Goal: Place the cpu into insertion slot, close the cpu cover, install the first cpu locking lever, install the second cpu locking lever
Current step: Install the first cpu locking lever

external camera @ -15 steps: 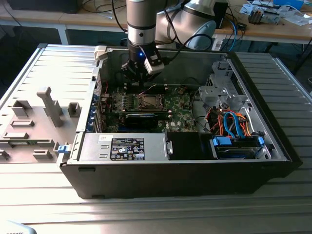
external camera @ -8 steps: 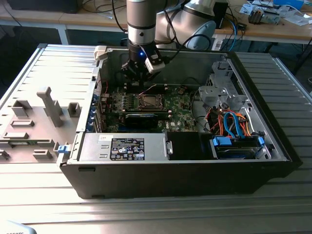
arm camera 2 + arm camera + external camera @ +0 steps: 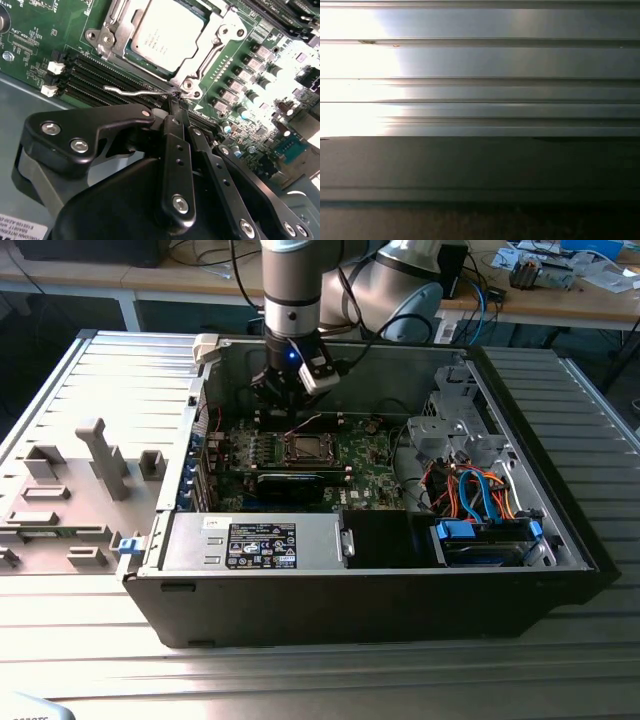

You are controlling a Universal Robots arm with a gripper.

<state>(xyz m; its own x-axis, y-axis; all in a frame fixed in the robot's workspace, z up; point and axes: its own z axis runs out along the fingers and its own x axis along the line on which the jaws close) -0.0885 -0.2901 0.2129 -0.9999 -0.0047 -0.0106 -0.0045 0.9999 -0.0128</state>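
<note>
The cpu (image 3: pixel 165 32) is seated in the insertion slot (image 3: pixel 303 448) on the green motherboard (image 3: pixel 260 55), framed by the cpu cover (image 3: pixel 212 37), which is lowered around it. A thin wire locking lever (image 3: pixel 135 91) is seen raised beside the socket, over the memory slots (image 3: pixel 95 80). The gripper (image 3: pixel 175 97) is positioned at the lever's hinge end, its fingers (image 3: pixel 176 150) pressed together with no gap; whether the wire is pinched cannot be determined. The computer case (image 3: pixel 300 610) is laid open on the ribbed table (image 3: pixel 300 680).
</note>
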